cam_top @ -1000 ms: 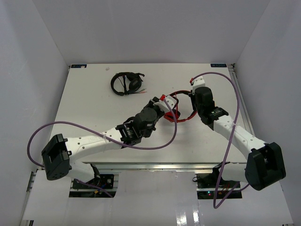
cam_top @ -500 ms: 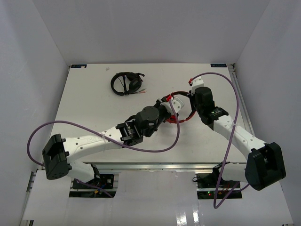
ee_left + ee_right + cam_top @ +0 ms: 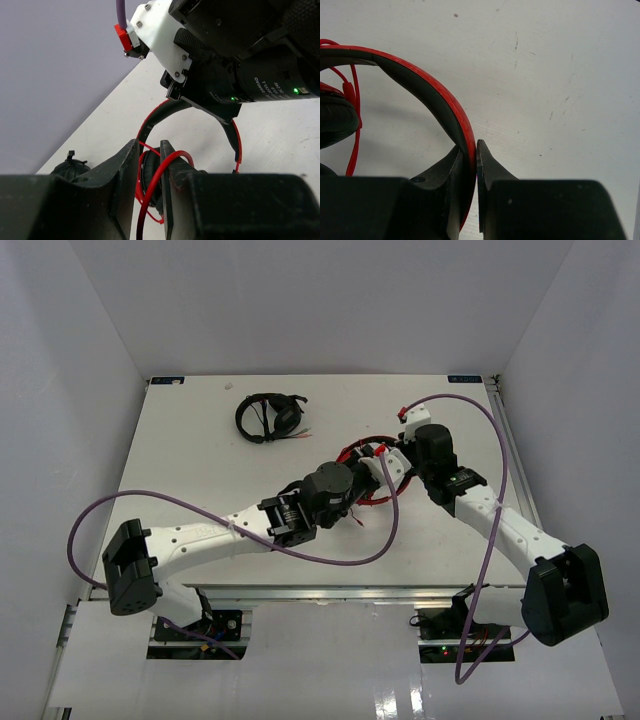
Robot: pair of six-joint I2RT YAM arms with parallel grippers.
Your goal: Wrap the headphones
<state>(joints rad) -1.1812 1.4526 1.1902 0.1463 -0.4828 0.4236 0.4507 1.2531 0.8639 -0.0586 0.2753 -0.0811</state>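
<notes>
My right fingers [image 3: 490, 175] are clamped on the red band of the headphones [image 3: 420, 81]. The band arches away up and to the left of them, with a padded cup at the far left and the worktop [image 3: 545, 75] beyond. My left fingers [image 3: 122, 172] stand a narrow gap apart, and the thin red cable [image 3: 154, 182] runs up through that gap toward the cup just past their tips. I cannot tell whether they pinch it or only guide it. To wind well, I judge that the right fingers must hold the band rigid while the left fingers carry the cable round it in close turns. Light tension should stop any loop going slack, and the left fingers need to steer clear of the right arm [image 3: 240, 65] looming just above them.
</notes>
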